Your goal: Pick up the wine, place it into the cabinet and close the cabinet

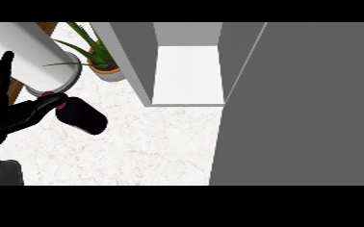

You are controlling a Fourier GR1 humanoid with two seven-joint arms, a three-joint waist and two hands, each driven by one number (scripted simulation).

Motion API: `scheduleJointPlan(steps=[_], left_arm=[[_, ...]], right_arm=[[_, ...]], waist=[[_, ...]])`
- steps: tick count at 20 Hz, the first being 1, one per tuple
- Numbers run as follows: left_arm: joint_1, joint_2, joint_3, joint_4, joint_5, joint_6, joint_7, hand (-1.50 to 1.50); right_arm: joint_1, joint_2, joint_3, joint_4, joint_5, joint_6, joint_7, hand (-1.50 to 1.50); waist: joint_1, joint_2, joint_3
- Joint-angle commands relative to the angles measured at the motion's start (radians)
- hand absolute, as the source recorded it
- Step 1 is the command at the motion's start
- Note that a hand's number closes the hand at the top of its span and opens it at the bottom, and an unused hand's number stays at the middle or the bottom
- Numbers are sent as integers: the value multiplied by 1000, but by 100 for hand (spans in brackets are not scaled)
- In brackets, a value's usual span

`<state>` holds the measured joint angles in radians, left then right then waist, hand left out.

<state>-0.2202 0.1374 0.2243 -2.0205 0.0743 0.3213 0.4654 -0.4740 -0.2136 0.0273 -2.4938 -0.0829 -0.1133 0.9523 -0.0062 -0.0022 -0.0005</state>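
Note:
The wine bottle (84, 117), dark with a reddish cap, is on the marble counter (156, 149) at the left; its neck points up-left. My left hand (25, 114) comes in from the left edge. One part of it reaches across to the bottle's neck and touches it, while another finger (7, 62) points straight up, away from the bottle. No fingers are curled round the bottle. The cabinet (188, 74) is open, showing a white shelf floor. Its grey door (298, 110) swings out and fills the right side. My right hand is not visible.
A white cylinder (35, 53) rises at the upper left, close behind the bottle. A potted green plant (105, 67) sits between it and the cabinet's left wall (135, 62). A dark piece of my left arm (10, 173) shows at the lower left.

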Motion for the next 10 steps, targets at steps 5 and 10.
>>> scheduleJointPlan(steps=[5,10], left_arm=[[-17,33,67,147,40,-31,-81,-150],[30,-11,15,174,-13,-10,-125,-150]], right_arm=[[-4,-1,9,-131,-55,-9,88,-150],[-34,-6,-7,-126,-48,-22,105,-150]], waist=[[-2,0,0],[0,0,0]])
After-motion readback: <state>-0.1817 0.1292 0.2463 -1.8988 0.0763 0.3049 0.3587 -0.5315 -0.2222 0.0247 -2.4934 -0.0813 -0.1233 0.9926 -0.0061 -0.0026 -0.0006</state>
